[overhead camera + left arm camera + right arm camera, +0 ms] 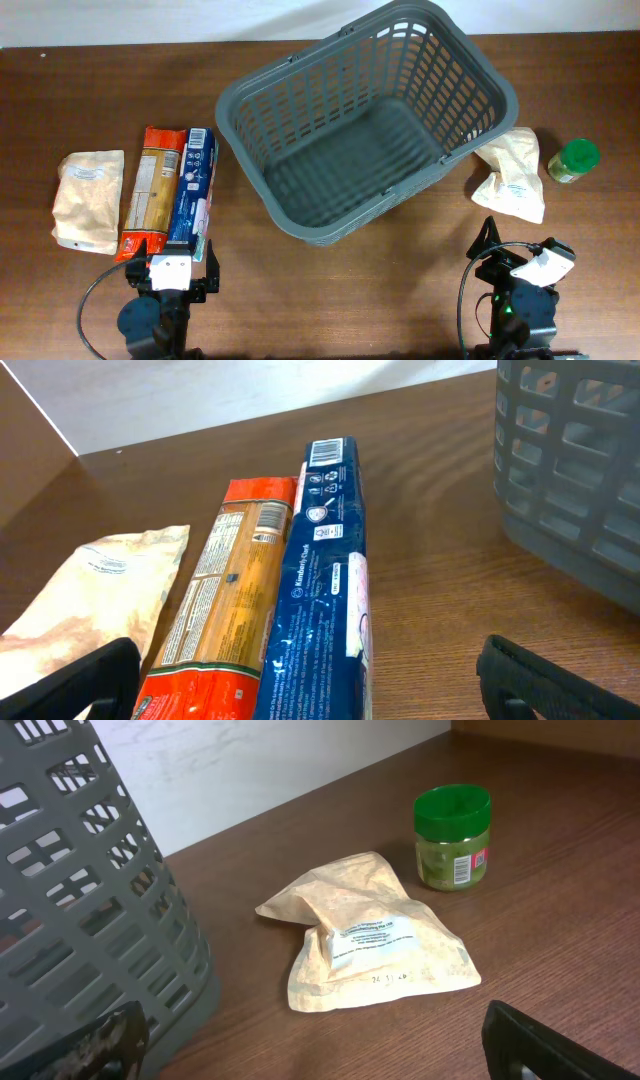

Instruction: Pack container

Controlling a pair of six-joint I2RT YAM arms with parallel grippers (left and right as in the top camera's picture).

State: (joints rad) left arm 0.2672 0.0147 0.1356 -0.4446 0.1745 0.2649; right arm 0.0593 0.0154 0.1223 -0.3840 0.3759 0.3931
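The large dark grey slotted basket [365,120] stands empty at the table's middle back; its wall shows in the left wrist view [575,450] and the right wrist view [85,910]. My left gripper [172,262] is open and empty at the front left, its fingers [310,685] spread just short of a blue packet [325,590] and an orange-red packet [225,600]. A beige pouch [85,595] lies left of them. My right gripper [525,262] is open and empty at the front right, its fingers [330,1045] in front of another beige pouch [365,935].
A small green-lidded jar [452,837] stands right of the right pouch, also in the overhead view [573,160]. The packets lie side by side at the left [190,185]. A white wall borders the table's far edge.
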